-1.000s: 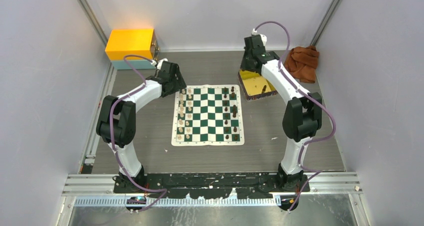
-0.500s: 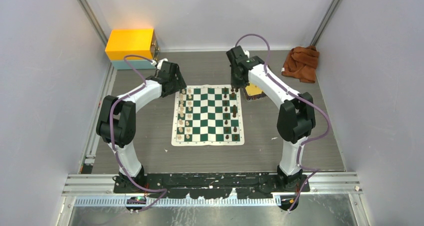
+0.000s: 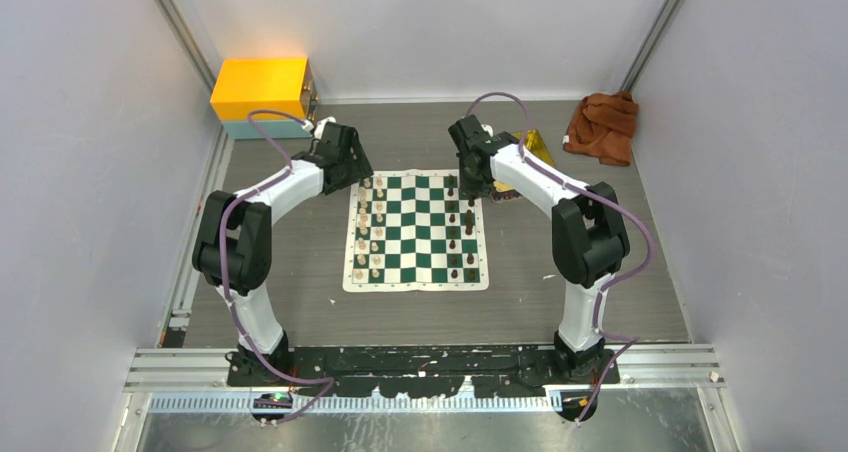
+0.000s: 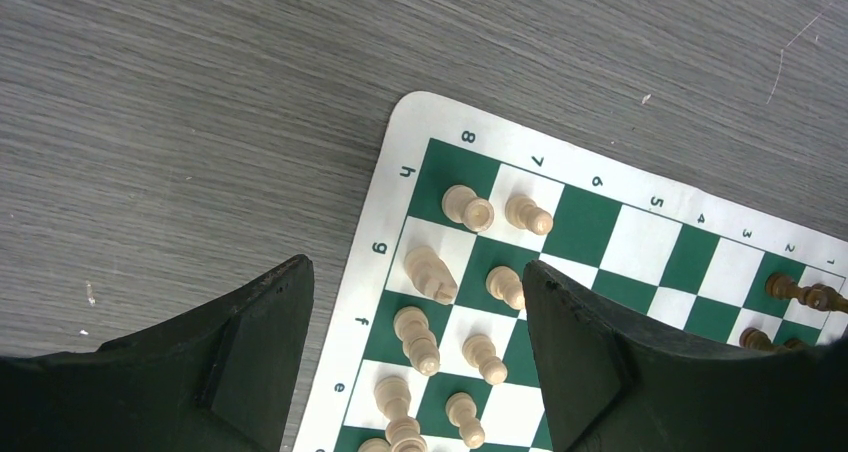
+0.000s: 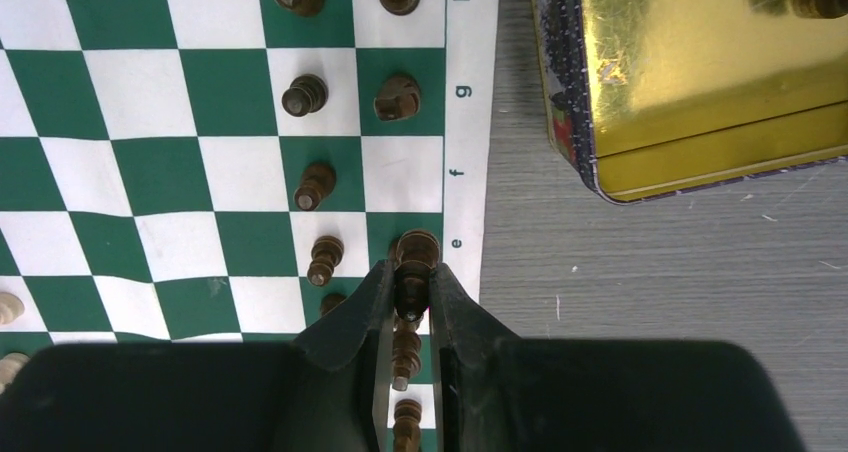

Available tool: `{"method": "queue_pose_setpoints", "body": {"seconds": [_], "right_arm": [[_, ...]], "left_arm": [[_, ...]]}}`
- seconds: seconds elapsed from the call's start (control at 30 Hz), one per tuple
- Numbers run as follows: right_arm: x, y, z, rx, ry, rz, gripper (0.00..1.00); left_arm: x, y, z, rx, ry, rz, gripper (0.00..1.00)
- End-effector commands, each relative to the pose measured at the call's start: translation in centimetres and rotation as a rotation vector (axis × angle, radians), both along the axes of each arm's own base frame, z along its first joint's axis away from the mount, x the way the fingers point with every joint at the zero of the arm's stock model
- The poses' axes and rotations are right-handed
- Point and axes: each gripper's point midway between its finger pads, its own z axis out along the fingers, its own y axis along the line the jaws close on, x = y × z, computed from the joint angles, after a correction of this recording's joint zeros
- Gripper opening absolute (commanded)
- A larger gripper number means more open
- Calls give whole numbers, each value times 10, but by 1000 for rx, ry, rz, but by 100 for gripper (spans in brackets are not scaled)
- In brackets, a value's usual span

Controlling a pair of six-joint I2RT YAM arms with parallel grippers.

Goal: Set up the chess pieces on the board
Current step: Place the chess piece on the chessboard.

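Dark chess piece (image 5: 416, 248) inside right hand (image 5: 412, 276)

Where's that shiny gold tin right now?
The gold tin lies on the table just off the far right corner of the board, seen best in the right wrist view. The brown cloth lies further right.

I swung my right pincer (image 5: 412, 277) away from above the gold tray (image 5: 700, 82), leftward to the far right edge of the board (image 5: 462, 122). It came to hang low over the edge squares, and the dark piece (image 5: 416, 250) seemingly rode along, clamped between my fingers.
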Motion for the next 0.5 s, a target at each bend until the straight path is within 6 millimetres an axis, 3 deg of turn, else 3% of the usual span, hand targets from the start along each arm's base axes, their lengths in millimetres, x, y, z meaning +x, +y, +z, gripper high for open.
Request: {"method": "queue_pose_setpoints", "body": {"seconds": [0.0,0.47], "right_arm": [[12,13,4,70,-62,9,1],[19,17,-21,85,-62,13,1]], "left_arm": [[9,3,18,-2,-52,3,77],[12,5,17,4,-48,3,77]]}}
